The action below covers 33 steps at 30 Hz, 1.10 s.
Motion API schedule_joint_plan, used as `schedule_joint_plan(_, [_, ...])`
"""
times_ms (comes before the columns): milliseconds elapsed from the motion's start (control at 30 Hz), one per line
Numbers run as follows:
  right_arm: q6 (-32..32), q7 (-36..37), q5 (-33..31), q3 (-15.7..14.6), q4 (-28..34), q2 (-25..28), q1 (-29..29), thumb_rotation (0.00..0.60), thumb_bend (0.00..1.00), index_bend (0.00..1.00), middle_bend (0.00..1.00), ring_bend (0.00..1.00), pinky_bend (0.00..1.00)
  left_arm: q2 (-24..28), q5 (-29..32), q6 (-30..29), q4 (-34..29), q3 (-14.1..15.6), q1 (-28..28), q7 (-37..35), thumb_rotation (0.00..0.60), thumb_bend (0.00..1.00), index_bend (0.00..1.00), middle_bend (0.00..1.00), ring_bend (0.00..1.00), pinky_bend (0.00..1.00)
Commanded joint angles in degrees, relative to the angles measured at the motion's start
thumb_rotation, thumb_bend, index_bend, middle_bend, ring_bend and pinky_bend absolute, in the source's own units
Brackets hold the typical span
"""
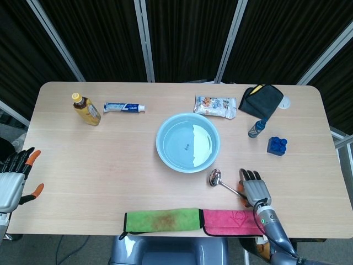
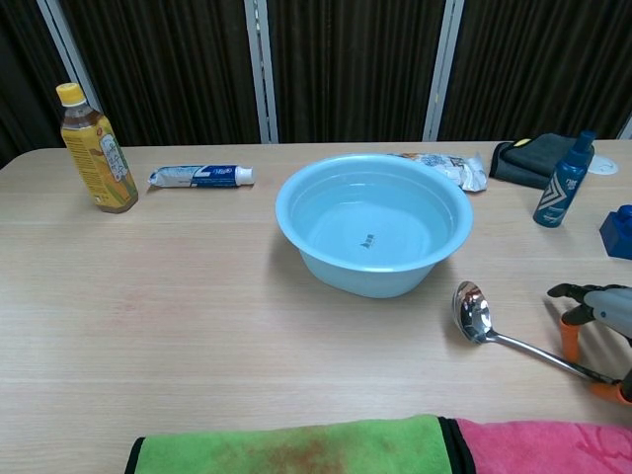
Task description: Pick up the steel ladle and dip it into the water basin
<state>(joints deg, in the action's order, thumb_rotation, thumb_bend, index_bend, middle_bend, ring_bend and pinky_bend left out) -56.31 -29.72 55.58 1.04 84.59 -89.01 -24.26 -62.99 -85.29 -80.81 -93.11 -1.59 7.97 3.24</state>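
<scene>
**At the table's near right: ladle flat on the wood, hand beside its handle**

Near the front right of the table [image 1: 83,165] we see the steel ladle [image 1: 223,183] lying flat, its bowl [image 2: 471,311] facing up and pointing toward the water basin [image 1: 188,142], close to it but apart. The basin sits mid-table and holds clear water. The ladle's handle runs to the front and to the right, toward the right hand [image 1: 255,189].

That hand lies palm down over the handle's far end, fingers extended and slightly apart. In the chest view [image 2: 600,326] only its edge shows, with orange-tipped fingers on either side of the handle; we cannot tell whether they touch it. The ladle is not lifted.

Off the table's left edge we see the left hand [image 1: 13,179], fingers spread, holding nothing.

Along the front edge lie a green cloth [image 1: 161,220] and a pink cloth [image 1: 229,222], end to end. At the back stand a yellow-capped bottle [image 1: 86,109] and a toothpaste tube [image 1: 124,107].
</scene>
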Motion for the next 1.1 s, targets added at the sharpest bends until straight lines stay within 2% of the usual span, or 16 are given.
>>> schedule_joint_plan(33, [-0.6,0.3,0.3,0.0,-0.2,-0.2,0.2,0.6,0.26,0.46,0.0,0.0,0.0,0.1,-0.1,-0.2,-0.1,0.0,-0.1,-0.1,0.6,0.31,0.0,0.0,0.0,0.0])
schedule_joint_plan(667, [-1.6,1.5,1.3,-0.4,-1.4,-1.5,0.9,0.6,0.31,0.51,0.0,0.0,0.0,0.8,-0.9,-0.6,0.0,0.3,-0.2,-1.6,0.6,0.31,0.0,0.0,0.0,0.0])
schedule_joint_plan(1100, [-2.5,-0.8,0.6,-0.7,-1.0,-1.5,0.9,0.6,0.43,0.57,0.0,0.0,0.0,1.1,-1.4,-1.0,0.3,0.3,-0.3,-2.6,0.6,0.31,0.0,0.0,0.0,0.0])
